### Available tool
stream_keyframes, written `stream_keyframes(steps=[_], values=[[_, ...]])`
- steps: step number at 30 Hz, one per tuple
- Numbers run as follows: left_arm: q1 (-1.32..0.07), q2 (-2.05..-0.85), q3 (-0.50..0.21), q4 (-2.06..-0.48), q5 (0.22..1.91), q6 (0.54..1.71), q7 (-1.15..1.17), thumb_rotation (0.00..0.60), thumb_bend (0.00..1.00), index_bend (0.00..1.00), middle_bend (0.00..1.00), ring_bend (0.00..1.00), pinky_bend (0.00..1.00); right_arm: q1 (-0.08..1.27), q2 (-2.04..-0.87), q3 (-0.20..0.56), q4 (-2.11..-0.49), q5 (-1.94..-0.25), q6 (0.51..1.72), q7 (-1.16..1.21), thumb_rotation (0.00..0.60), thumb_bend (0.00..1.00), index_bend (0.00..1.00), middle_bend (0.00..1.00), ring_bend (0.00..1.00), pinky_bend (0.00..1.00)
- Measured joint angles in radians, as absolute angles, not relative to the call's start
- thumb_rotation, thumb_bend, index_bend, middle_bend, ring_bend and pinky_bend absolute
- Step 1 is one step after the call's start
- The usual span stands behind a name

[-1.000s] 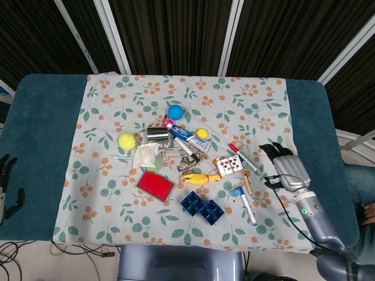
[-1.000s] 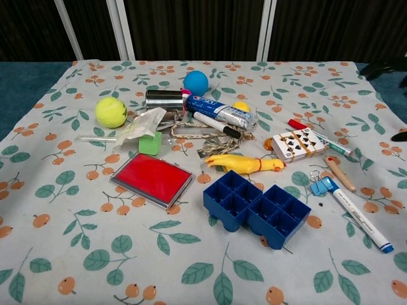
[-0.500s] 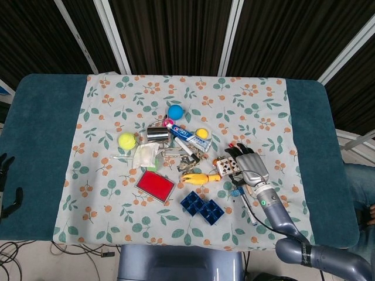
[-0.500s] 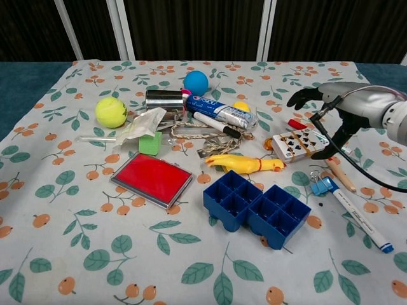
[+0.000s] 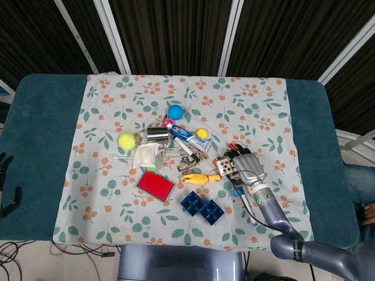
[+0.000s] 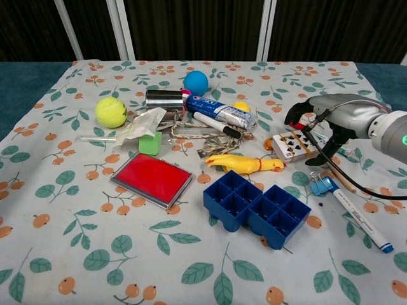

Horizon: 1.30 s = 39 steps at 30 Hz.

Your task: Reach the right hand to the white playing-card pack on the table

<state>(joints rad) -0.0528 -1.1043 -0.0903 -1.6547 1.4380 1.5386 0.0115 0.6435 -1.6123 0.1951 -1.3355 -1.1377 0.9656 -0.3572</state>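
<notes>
The white playing-card pack [image 5: 224, 166] [image 6: 289, 145] lies face up on the flowered cloth, right of the clutter, with a band around it. My right hand [image 5: 247, 165] [image 6: 337, 111] hangs just over the pack's right end, fingers arched down and apart, holding nothing. In the chest view its fingertips [image 6: 294, 115] hover above the pack's far edge and the thumb points down beside its right side. I cannot tell whether it touches the pack. Only dark bits of my left hand [image 5: 4, 182] show at the left edge of the head view, over the teal table.
A yellow rubber chicken [image 6: 245, 164] lies just left of the pack, with a blue ice tray [image 6: 256, 208] in front. A blue binder clip [image 6: 323, 185], a wooden peg [image 6: 341, 175] and a white marker [image 6: 359, 219] lie under my right forearm. A toothpaste tube [image 6: 219, 109] is behind.
My right hand has swung in from the right side of the table to above the card pack, and its fingers have curled lower over it. The left hand has hardly moved.
</notes>
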Motion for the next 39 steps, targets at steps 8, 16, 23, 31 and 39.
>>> stream_keyframes(steps=[8, 16, 23, 31, 39], values=[[-0.054, -1.105, -0.092, -1.654, 1.435, 1.536, 0.013, 0.6, 0.5, 0.0, 0.0, 0.06, 0.09, 0.658, -1.64, 0.178, -1.269, -1.171, 0.967, -0.349, 0.6, 0.23, 0.29, 0.27, 0.1, 0.21], [-0.056, -1.103, -0.098, -1.66, 1.426, 1.536, 0.017, 0.6, 0.5, 0.0, 0.0, 0.06, 0.09, 0.681, -1.663, 0.183, -1.228, -1.158, 0.933, -0.342, 0.6, 0.25, 0.3, 0.3, 0.1, 0.21], [-0.055, -1.103, -0.099, -1.657, 1.422, 1.536, 0.017, 0.6, 0.5, 0.0, 0.0, 0.06, 0.09, 0.689, -1.688, 0.192, -1.191, -1.172, 0.939, -0.293, 0.6, 0.34, 0.38, 0.42, 0.17, 0.21], [-0.053, -1.103, -0.097, -1.654, 1.425, 1.539, 0.012, 0.6, 0.5, 0.0, 0.0, 0.06, 0.09, 0.681, -1.644, 0.204, -1.253, -1.179, 0.946, -0.245, 0.6, 0.4, 0.4, 0.45, 0.19, 0.21], [-0.052, -1.104, -0.095, -1.657, 1.432, 1.542, 0.01, 0.6, 0.5, 0.0, 0.0, 0.06, 0.09, 0.664, -1.548, 0.244, -1.404, -1.186, 0.979, -0.174, 0.6, 0.38, 0.4, 0.45, 0.19, 0.21]])
